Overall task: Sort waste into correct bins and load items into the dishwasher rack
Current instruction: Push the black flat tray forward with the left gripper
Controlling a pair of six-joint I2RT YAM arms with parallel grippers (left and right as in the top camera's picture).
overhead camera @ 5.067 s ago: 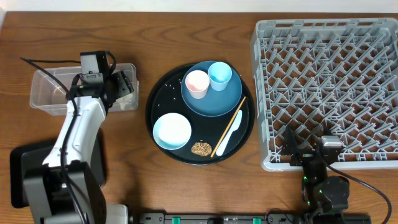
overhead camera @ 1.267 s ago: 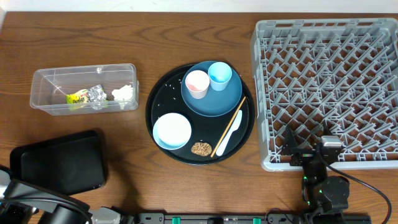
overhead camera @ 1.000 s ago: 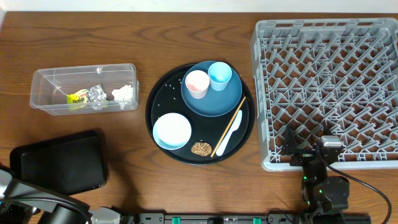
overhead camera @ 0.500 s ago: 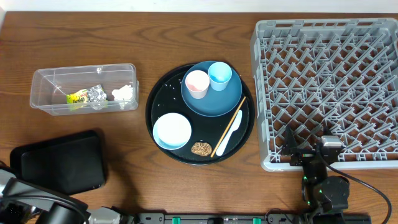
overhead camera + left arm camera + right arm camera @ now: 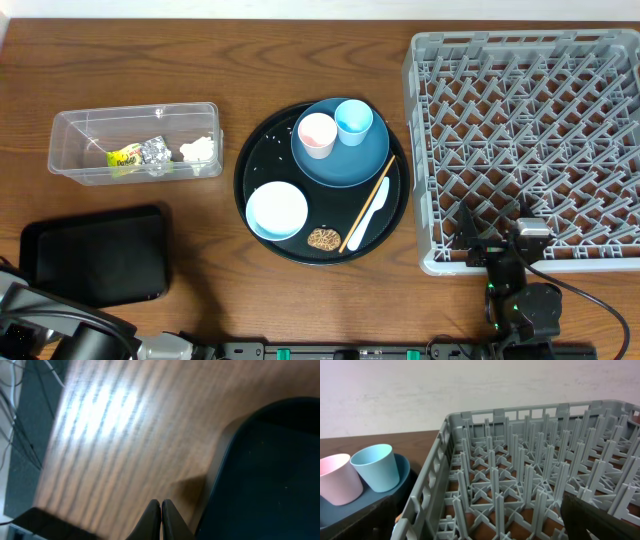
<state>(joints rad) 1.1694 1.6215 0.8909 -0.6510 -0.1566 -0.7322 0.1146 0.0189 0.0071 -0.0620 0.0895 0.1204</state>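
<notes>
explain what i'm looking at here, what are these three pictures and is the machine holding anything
This is a robot with two arms at a wooden table, each ending in a two-finger pincer. The wide picture looks down from above; the other two come from cameras on the wrists.

On the table: a clear tub holding a snack wrapper, foil and tissue; a black rectangular tray; a round black tray with a blue plate carrying a pink cup and a light-blue cup, plus a bowl, chopstick, white knife and brown food scrap; and a grey dishwasher rack.

The left pincer is shut on nothing, beside the rectangular tray. The right pincer is open and empty, facing the rack.
</notes>
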